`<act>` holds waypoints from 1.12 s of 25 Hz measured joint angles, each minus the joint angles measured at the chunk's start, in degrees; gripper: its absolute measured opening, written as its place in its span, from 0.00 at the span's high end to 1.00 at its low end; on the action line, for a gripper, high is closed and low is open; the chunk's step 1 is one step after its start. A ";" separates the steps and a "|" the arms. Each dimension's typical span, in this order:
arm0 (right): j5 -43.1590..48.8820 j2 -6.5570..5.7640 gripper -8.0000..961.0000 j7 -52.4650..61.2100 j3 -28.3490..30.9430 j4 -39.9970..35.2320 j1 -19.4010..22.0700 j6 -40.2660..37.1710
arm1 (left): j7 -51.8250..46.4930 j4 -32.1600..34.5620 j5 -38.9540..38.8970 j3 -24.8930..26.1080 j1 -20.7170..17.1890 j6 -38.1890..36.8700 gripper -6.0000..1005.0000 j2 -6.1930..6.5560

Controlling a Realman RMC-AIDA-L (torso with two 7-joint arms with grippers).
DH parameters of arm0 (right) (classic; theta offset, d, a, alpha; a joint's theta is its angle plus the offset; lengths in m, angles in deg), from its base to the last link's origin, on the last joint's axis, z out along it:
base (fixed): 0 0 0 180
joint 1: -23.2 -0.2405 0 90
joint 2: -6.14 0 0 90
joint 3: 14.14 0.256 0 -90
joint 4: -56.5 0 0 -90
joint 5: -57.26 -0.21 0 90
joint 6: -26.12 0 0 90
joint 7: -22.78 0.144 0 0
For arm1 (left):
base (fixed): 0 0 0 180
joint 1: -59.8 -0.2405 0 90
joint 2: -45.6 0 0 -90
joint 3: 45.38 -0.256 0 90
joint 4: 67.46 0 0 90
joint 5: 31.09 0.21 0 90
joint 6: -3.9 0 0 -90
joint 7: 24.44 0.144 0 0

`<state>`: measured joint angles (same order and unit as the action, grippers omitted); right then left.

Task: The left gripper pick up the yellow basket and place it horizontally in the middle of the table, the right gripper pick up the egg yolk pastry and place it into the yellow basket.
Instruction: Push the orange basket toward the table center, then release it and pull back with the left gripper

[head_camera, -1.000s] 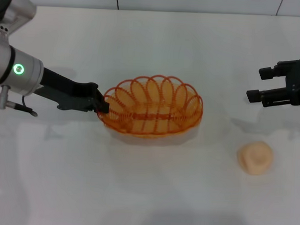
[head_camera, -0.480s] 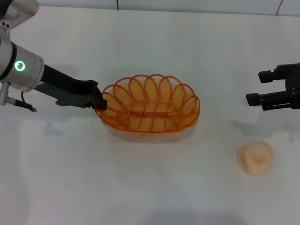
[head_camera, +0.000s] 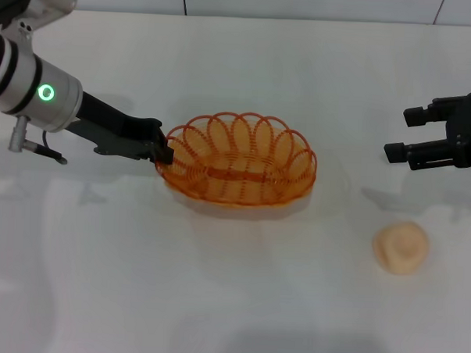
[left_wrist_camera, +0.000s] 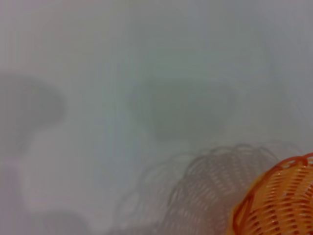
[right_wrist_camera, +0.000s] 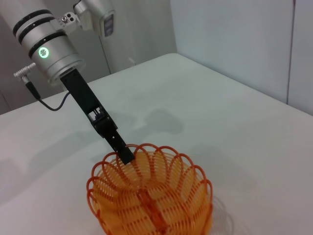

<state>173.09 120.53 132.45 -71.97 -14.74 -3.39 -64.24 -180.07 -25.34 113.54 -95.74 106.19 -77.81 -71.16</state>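
The yellow basket (head_camera: pixel 238 161) is near the middle of the table (head_camera: pixel 230 301), long side running left to right. My left gripper (head_camera: pixel 165 152) is shut on its left rim. In the left wrist view the basket (left_wrist_camera: pixel 281 200) casts a separate shadow on the table, so it hangs slightly above it. The right wrist view shows the basket (right_wrist_camera: pixel 151 196) with the left gripper (right_wrist_camera: pixel 126 155) clamped on its rim. The egg yolk pastry (head_camera: pixel 400 246) lies on the table at the front right. My right gripper (head_camera: pixel 401 133) is open and empty, hovering behind the pastry.
The white table's far edge (head_camera: pixel 242 18) runs along the top of the head view, with a wall behind it. Bare tabletop lies between the basket and the pastry.
My left arm has shifted a little right and away, and the basket has moved slightly with it and sits flatter. The right gripper and the pastry have barely moved.
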 joint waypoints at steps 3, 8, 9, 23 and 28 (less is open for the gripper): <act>0.00 0.02 0.22 0.00 0.00 -0.02 -0.01 0.00 | -0.01 -1.33 -0.15 0.00 0.17 0.91 0.91 -0.04; 0.01 0.00 0.22 -0.02 0.01 0.10 -0.11 0.06 | -0.25 -2.15 -0.54 0.23 0.20 1.67 0.91 -0.43; 0.01 -0.02 0.22 -0.03 0.01 0.12 -0.12 0.08 | -0.36 -2.16 -0.57 0.25 0.20 1.71 0.91 -0.55; -0.08 -0.14 0.22 -0.17 0.00 -0.02 0.14 0.16 | -2.22 -2.32 -0.17 0.03 -0.04 1.53 0.91 -0.63; -0.21 -0.14 0.22 -0.18 0.00 -0.04 0.23 0.10 | -2.74 -2.33 -0.02 -0.22 0.11 1.35 0.91 -0.35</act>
<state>172.88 120.39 132.27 -71.97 -14.78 -3.16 -64.14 -182.81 -27.67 113.52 -95.96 106.30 -76.46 -71.51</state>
